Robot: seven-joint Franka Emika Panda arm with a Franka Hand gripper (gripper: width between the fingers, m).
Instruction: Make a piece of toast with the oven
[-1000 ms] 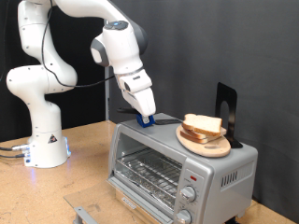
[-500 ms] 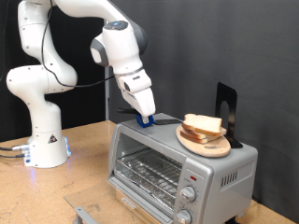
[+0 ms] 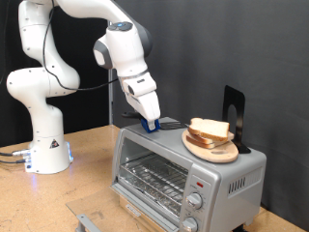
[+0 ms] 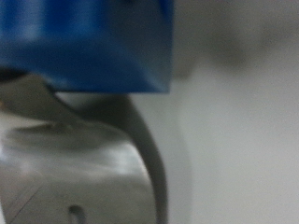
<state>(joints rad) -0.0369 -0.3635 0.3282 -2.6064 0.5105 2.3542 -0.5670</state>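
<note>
The silver-grey oven (image 3: pixel 183 169) stands at the lower right of the exterior view with its glass door open and the wire rack (image 3: pixel 154 177) showing inside. My gripper (image 3: pixel 151 123) points down at the oven's top, near its back left corner, with its blue fingertips (image 3: pixel 150 124) apart and nothing visible between them. A stack of bread slices (image 3: pixel 209 129) lies on a wooden plate (image 3: pixel 214 152) on the oven's top, to the right of the gripper. A single piece of toast is out of view. The wrist view is blurred: a blue fingertip (image 4: pixel 89 42) sits over grey metal (image 4: pixel 75 177).
A black stand (image 3: pixel 233 111) rises behind the plate. A dark flat piece (image 3: pixel 172 123) lies on the oven's top beside the gripper. Two round knobs (image 3: pixel 196 202) sit on the oven's front right. The arm's white base (image 3: pixel 43 145) is at the left. A grey object (image 3: pixel 87 222) lies at the bottom edge.
</note>
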